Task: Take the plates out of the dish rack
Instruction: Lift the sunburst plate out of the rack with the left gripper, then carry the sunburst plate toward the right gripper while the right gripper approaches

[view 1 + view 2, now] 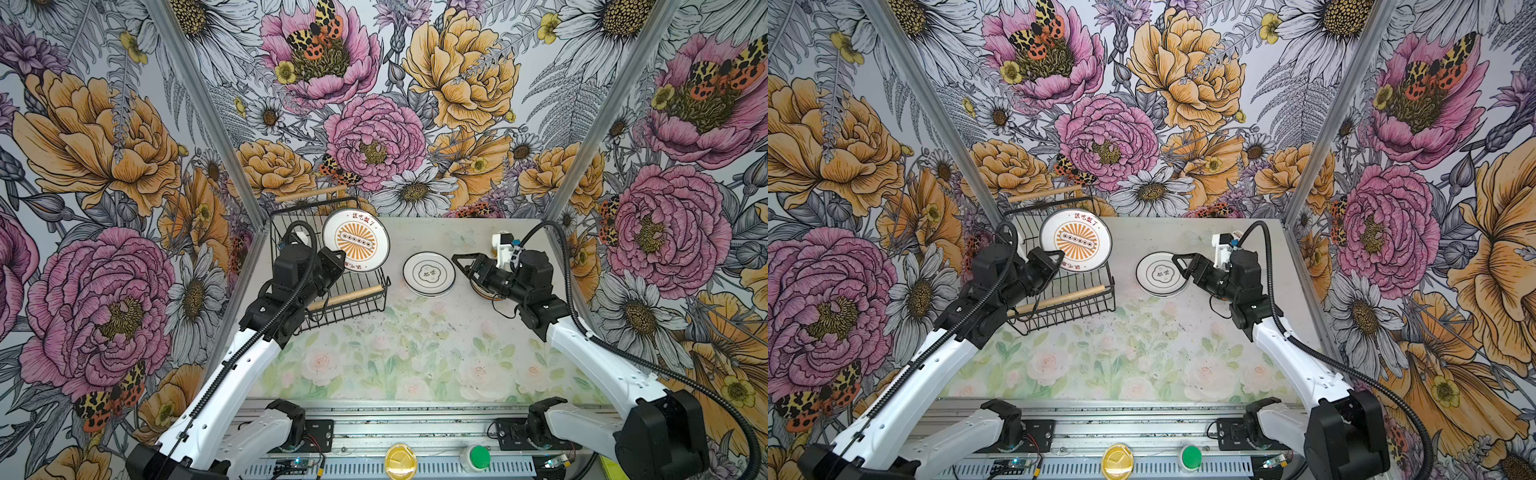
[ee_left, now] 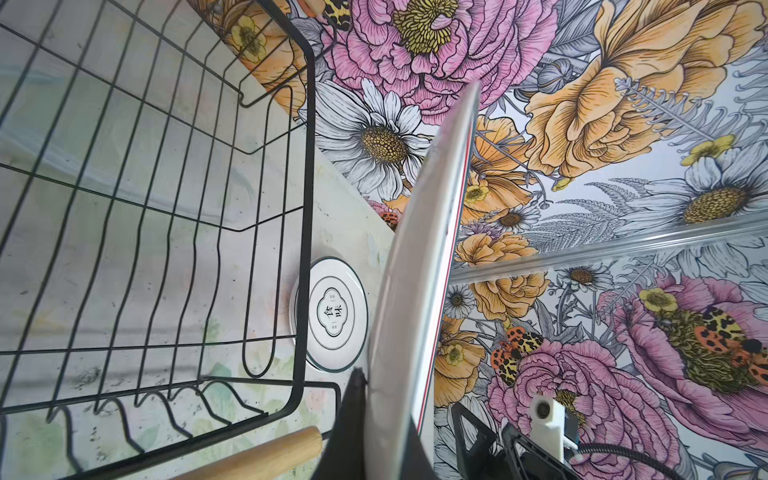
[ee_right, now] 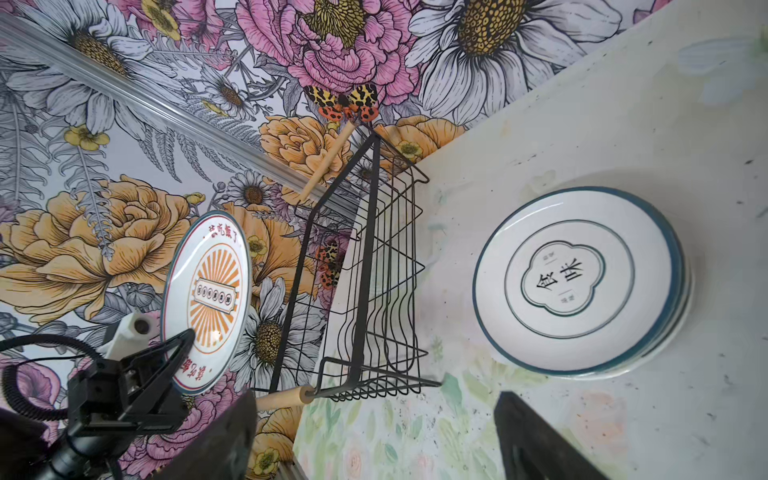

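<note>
- The left end effector [image 1: 340,259] was clamped on the lower rim of the orange sunburst plate [image 1: 356,241]. It held the plate nearly upright, with the printed face towards the right arm.
- In both top views that plate hung above the dish rack [image 1: 357,309] at its right-hand side, and no part of it sat in the wires.
- The rack slots visible in the left wrist view carried no other plate, so this was probably the last one to come out.
- A stack of white dark-rimmed plates [image 1: 429,274] lay flat on the worktop [image 1: 415,353], just to the right of the rack.
- The right end effector [image 1: 465,266] hovered just beside that stack. Its jaws stood wide apart with nothing between them, and it pointed towards the rack.
- The step in hand looked like the transfer, with the plate out of the rack and not yet set down.
- The next move would call for carrying the plate rightwards past the rack's wall and wooden handle. It would then need turning from upright to flat and lowering onto the stack or the bare worktop nearby before the jaws let go.
- A handover to the waiting right end effector was also possible, which would need a grip on the free rim first.
</note>
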Tool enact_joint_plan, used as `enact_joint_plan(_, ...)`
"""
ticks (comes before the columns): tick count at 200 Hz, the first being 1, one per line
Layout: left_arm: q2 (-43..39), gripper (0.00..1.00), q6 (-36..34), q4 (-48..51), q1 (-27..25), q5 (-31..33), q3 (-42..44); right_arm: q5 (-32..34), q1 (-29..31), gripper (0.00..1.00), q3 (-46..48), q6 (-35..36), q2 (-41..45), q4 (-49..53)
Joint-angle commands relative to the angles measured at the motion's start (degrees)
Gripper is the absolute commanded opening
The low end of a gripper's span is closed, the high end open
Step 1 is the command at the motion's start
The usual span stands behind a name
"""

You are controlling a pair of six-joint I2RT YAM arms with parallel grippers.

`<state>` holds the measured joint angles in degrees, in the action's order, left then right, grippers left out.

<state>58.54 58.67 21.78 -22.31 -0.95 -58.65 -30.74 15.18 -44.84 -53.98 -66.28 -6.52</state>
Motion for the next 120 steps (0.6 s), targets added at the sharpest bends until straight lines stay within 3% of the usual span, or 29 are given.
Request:
enact_joint_plan(1,2.20,0.00,3.72,-10.95,-3.03,-2.75,0.74,-0.89,1.46,0.88,0.49,-3.68,-0.40,-9.87)
enact_joint_plan(76,11.49,0.00,10.69,-25.73,-6.95,-9.05,2.93,1.53,5.12,0.73,-0.19,-5.14,-4.89,-16.13)
enact_joint_plan(120,15.26,0.00,11.91,-29.06,-8.19,-11.52,2.26,2.03,6.27,0.65,-1.53,-6.43,-7.91,-17.94)
